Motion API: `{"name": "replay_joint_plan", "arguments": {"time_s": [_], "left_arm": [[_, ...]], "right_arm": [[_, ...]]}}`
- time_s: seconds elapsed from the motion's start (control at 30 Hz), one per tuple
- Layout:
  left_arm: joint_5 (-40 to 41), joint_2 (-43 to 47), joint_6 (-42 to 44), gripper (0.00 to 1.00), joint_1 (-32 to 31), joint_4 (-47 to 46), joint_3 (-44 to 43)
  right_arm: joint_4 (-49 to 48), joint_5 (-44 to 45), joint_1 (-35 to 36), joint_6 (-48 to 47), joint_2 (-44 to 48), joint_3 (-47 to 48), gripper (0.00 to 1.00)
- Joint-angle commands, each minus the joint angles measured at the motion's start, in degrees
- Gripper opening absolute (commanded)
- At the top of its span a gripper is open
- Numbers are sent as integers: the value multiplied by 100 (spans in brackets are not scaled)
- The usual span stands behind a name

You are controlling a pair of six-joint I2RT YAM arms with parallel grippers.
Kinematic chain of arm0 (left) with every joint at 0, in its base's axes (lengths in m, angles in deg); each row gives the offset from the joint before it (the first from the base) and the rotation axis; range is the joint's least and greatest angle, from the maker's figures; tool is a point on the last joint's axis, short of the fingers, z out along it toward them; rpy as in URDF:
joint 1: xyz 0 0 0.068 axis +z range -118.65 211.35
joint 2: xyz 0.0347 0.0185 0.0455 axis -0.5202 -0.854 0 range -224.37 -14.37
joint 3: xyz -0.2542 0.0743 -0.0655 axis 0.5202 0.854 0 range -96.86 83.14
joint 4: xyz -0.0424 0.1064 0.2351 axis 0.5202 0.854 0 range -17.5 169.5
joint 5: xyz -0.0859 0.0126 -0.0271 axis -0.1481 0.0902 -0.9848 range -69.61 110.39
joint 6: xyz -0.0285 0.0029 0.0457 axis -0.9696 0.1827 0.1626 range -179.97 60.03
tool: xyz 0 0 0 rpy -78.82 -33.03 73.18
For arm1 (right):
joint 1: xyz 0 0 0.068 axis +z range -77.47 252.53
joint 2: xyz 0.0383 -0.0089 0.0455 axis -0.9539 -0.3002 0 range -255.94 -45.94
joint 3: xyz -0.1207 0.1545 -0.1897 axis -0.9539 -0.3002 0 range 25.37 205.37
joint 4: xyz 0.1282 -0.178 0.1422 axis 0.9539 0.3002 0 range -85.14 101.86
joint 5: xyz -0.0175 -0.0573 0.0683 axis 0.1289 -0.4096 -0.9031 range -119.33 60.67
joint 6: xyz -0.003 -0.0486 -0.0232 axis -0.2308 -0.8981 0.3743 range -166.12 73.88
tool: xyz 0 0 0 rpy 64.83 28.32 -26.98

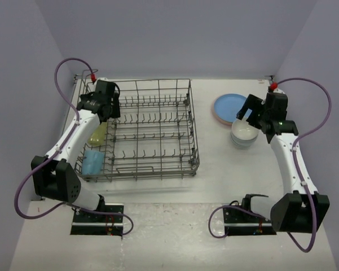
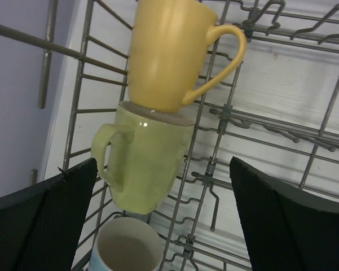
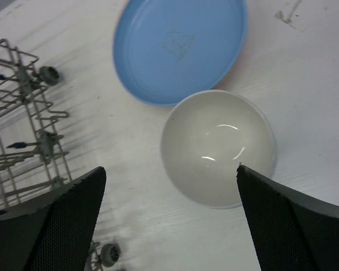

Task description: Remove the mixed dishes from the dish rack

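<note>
The left fingers (image 2: 51, 220), spread empty over mugs (image 2: 144, 164) packed tight in the rack (image 1: 152, 135), could knock a neighbour or snag wire; the right fingers (image 3: 287, 226) gape over the bowl (image 3: 217, 147) on the bench (image 3: 304, 68).

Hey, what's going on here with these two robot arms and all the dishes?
Two arms are emptying a wire dish rack. The right gripper hangs open above a white bowl that sits on the table beside a blue plate, right of the rack. The left gripper, also open, is over the rack's left end, where a yellow mug, a greenish mug and a light-blue mug lie. Neither gripper holds anything.
</note>
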Motion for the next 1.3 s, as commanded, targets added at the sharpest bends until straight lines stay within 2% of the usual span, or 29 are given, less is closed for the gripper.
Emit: {"name": "replay_joint_plan", "arguments": {"time_s": [0.0,0.1,0.27,0.4,0.63,0.83,0.87,0.97,1.07,1.1,1.2,1.27], "left_arm": [[-567,53,272,100,50,-487,-309],[-1062,44,677,100,32,-1006,-283],[-694,-605,853,100,32,-849,-800],[-835,-1080,897,100,23,-796,-1091],[-221,-1757,1064,100,-73,-655,-1302],[-97,-2179,1310,89,-232,-866,-1373],[-71,-2267,1336,81,-232,-910,-1373],[61,-2407,1328,77,-223,-910,-1364],[298,-2513,1355,69,-223,-972,-1355],[334,-2540,1346,63,-223,-989,-1364],[404,-2601,1345,61,-223,-1059,-1382],[387,-2654,1372,56,-223,-1112,-1381]], "right_arm": [[-256,-734,323,-114,169,271,99],[-336,-595,999,-27,-41,463,99],[-415,-472,1764,333,-718,824,99],[-389,-313,1950,580,-1349,1123,99],[-239,-23,2064,800,-1940,1484,99],[-99,109,2064,782,-2160,1607,99],[-90,126,2064,782,-2177,1616,99],[-46,170,2056,782,-2186,1642,99],[16,249,2064,756,-2213,1686,99],[24,258,2064,747,-2213,1695,99],[60,285,2064,756,-2239,1721,99],[68,320,2064,747,-2248,1730,99]]}}
